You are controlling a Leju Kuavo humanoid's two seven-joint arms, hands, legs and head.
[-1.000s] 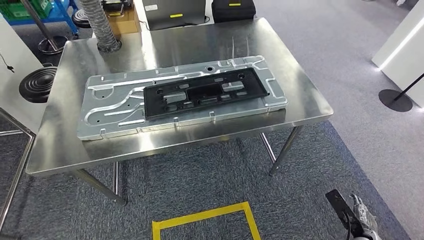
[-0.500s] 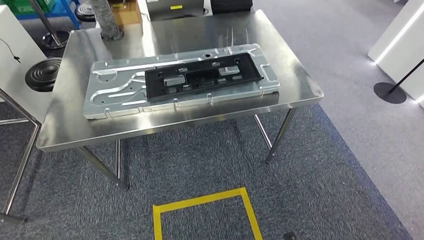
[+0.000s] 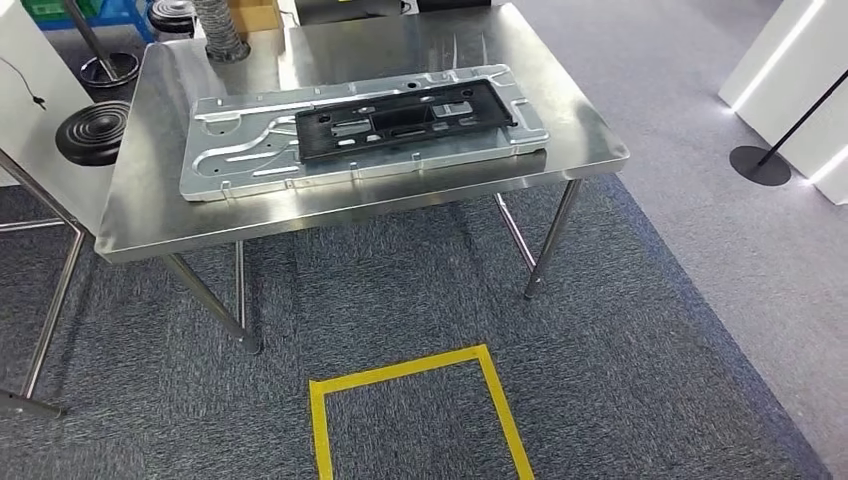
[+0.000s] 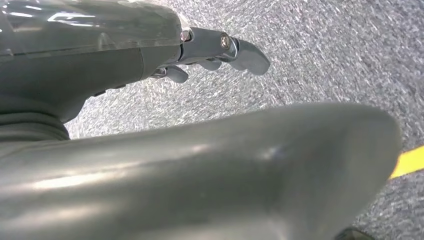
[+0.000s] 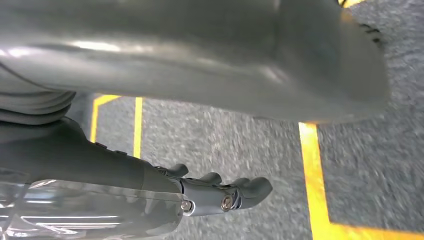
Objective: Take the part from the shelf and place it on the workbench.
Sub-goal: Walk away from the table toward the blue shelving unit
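My camera has pulled back; part [image 3: 405, 118] rests on plate [image 3: 240, 160] on surface [image 3: 580, 150]. Left robot hand [image 4: 150, 65] and right robot hand [image 5: 165, 195] hang empty, fingers apart.

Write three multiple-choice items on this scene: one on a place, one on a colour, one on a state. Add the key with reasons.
1. Where does the black part lie?
A. on the silver panel
B. on the carpet
C. on a shelf

2. What colour is the floor tape?
A. red
B. yellow
C. white

3. What does the left hand hold?
A. the black part
B. a cable
C. nothing

Key: 1 A, the part rests on the panel on the steel table. 2 B, the tape outline is yellow. 3 C, the fingers hang over bare carpet.
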